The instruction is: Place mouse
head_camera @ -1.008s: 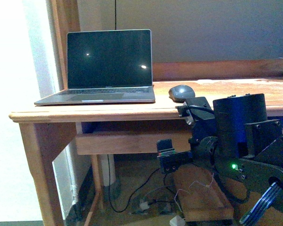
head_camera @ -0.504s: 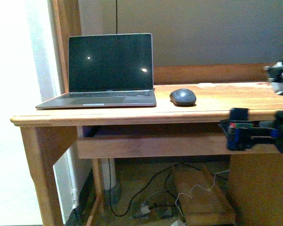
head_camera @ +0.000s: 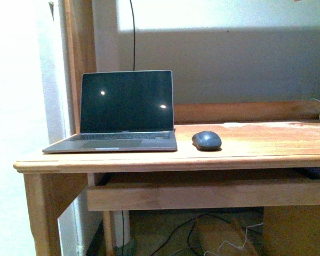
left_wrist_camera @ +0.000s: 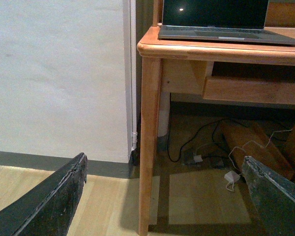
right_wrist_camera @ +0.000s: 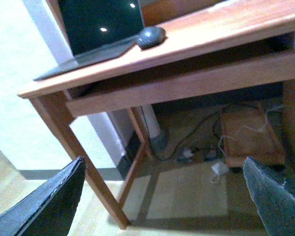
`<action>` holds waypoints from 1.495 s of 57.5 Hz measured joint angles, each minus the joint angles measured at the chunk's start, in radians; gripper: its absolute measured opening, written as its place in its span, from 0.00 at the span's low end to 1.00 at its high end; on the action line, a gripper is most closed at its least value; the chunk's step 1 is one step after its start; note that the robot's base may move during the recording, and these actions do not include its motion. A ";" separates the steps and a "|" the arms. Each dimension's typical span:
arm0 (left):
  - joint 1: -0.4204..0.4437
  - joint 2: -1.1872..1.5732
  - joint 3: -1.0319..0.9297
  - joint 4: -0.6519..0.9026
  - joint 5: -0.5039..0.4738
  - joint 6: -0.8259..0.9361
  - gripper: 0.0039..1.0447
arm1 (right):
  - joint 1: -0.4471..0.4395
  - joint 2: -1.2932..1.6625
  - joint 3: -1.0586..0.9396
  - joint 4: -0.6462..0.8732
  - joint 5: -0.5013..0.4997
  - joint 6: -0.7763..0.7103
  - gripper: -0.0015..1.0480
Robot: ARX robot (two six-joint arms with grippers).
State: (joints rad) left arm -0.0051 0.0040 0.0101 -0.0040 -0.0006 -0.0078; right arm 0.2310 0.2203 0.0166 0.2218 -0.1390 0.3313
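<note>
On the desk (head_camera: 266, 146) beside the laptop (head_camera: 117, 114), the mouse (head_camera: 206, 140) lies long axis front to back; both arms' fingers (left_wrist_camera: 49, 201) (right_wrist_camera: 44, 206) spread, empty.

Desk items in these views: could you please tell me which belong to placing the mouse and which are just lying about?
Job:
mouse, resting on the wooden desk, right of the laptop

Lying about:
laptop, open, screen dark
cables on the floor
</note>
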 joint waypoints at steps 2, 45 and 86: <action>0.000 0.000 0.000 0.000 0.000 0.000 0.93 | 0.000 -0.065 -0.001 -0.031 -0.001 0.012 0.93; 0.000 0.000 0.000 0.000 0.000 0.000 0.93 | -0.227 -0.215 -0.001 -0.221 0.141 -0.326 0.03; 0.000 0.000 0.000 0.000 0.000 0.000 0.93 | -0.227 -0.215 -0.001 -0.221 0.141 -0.328 0.93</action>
State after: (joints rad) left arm -0.0051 0.0040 0.0101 -0.0040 -0.0002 -0.0074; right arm 0.0040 0.0055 0.0158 0.0006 0.0021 0.0032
